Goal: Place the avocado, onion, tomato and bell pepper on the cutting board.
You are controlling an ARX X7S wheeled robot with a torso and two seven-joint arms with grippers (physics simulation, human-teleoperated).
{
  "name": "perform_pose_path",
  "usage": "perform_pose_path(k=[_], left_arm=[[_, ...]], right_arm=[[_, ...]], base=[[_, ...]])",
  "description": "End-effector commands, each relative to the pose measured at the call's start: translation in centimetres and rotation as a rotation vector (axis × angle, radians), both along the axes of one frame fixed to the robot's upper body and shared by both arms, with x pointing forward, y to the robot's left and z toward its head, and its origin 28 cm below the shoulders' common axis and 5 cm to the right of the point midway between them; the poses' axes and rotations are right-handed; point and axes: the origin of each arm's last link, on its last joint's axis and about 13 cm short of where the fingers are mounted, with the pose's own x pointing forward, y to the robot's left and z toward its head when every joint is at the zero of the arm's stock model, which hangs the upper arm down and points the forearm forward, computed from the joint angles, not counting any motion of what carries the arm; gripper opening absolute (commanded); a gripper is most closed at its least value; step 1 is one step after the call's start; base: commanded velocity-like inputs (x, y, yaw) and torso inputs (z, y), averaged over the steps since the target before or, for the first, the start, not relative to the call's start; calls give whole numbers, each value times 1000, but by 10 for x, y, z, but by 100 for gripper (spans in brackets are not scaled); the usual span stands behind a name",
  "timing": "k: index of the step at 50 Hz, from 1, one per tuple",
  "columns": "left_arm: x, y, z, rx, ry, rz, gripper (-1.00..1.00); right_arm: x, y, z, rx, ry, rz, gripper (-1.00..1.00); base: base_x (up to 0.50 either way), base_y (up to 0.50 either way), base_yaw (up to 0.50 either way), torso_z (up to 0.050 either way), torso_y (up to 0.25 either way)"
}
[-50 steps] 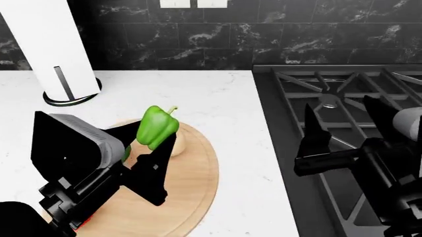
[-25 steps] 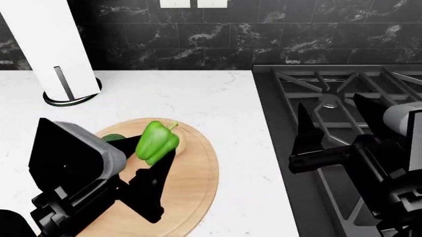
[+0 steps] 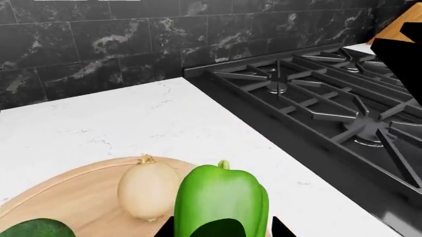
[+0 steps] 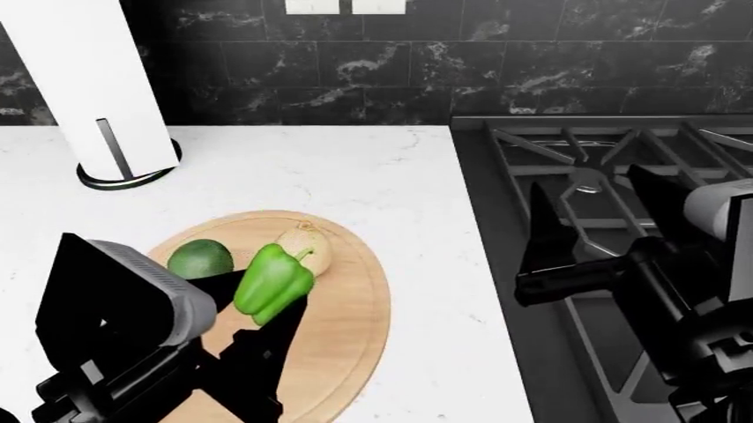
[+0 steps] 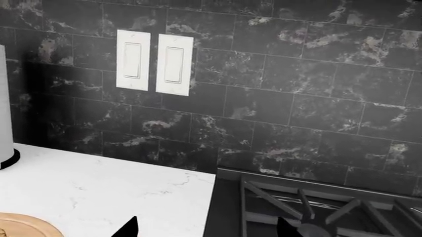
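Head view: left pincer w/ bell pepper, onion & avocado beside

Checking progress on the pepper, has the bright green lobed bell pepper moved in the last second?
Yes. The bright green lobed bell pepper, gripped by the left hand, dropped lower and nearer against the round wooden cutting board.

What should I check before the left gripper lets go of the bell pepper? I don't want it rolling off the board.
1. Bell pepper held by left gripper: ok, fingers flank it.
2. Pepper over the cutting board: ok, wood lies beneath it.
3. Pepper resting on the board: cannot tell; contact is hidden.
4. Clear of the onion and avocado: not ok, both sit close beside it.
5. Tomato on the board: cannot tell; it shows in no view.
6. Right gripper out of the way: ok, open over the stove.
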Motion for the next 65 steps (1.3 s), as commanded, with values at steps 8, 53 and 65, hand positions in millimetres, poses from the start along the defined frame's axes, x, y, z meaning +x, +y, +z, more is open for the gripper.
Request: perform_pose_path(k=[8, 53, 65], left_arm=[[-9, 0, -1, 6, 60, 20, -100], [-8, 0, -17, 73, 154, 17, 100], [-8, 0, -17, 77, 156, 12, 100]], right_arm=[[-1, -2, 0, 8, -16, -7, 100], [-6, -2, 2, 4, -32, -16, 100], [-6, -2, 2, 2, -31, -14, 100]], base=[[0, 0, 0, 0, 0], [0, 0, 0, 0, 0], [0, 0, 0, 0, 0]])
